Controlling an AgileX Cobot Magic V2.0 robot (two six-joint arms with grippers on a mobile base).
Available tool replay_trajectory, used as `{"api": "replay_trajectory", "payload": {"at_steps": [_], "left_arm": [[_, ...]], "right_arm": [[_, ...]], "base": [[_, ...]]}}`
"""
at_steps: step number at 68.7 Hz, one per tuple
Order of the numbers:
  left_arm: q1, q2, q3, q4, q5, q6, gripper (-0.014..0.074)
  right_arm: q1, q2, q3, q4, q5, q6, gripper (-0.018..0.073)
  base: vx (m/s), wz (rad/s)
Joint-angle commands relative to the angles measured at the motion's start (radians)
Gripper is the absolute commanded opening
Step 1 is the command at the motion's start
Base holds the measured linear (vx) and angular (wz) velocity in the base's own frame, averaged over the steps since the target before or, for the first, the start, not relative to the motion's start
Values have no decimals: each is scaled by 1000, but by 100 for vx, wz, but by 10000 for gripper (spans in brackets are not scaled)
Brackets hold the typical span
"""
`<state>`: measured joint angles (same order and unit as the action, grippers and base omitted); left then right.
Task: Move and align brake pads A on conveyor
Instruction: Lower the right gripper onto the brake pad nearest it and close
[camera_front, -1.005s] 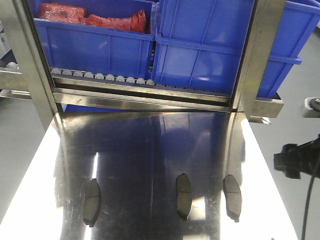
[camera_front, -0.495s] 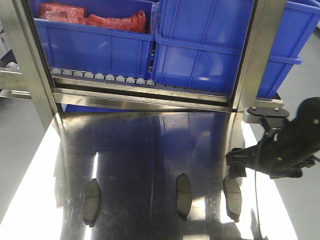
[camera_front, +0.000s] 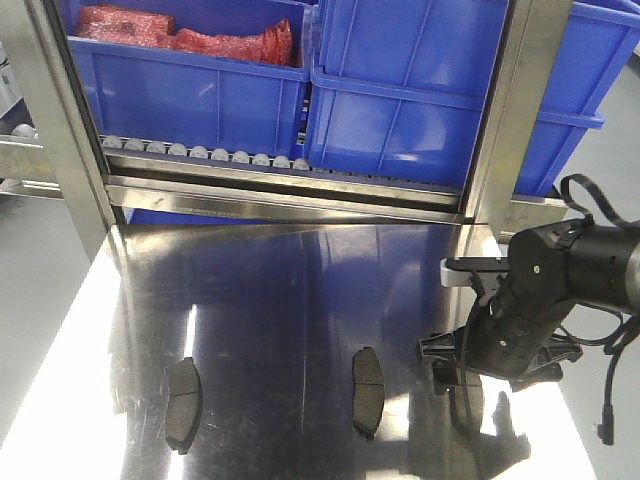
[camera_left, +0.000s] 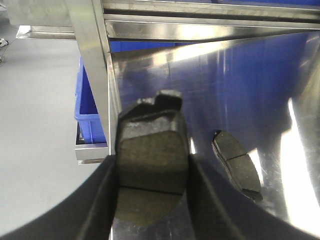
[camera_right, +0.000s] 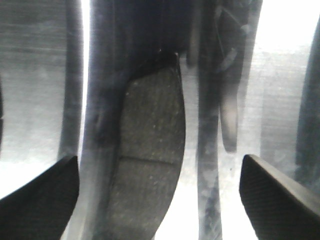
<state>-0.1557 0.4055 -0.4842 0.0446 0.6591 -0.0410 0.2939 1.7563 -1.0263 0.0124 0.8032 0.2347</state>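
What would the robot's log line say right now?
left hand: gripping brake pad | right hand: spread wide above another pad | that pad's surface: steel tabletop

The mirror-bright steel tabletop (camera_front: 290, 300) carries three brake pads in a rough row near its front edge. Each lies flat with its long axis running front to back. The left brake pad (camera_front: 183, 403) lies well apart from the middle brake pad (camera_front: 367, 392). The right brake pad (camera_front: 467, 408), partly hidden, sits closer to the middle one.
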Motion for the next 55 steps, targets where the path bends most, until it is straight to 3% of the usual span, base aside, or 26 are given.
{"api": "replay_trajectory", "payload": {"at_steps": [1,34,55], "left_arm": [[-1,6,-30,-4,-95,0,-6],[-1,6,-30,-4,-95,0,-6],[-1,6,-30,-4,-95,0,-6]], "right_arm": [[0,-25,-29,-19,-36,3,610],[0,7,-30,-20,-50,0,593],[9,7,-149,-64,125,-2,593]], "base": [[0,0],[0,0],[0,0]]}}
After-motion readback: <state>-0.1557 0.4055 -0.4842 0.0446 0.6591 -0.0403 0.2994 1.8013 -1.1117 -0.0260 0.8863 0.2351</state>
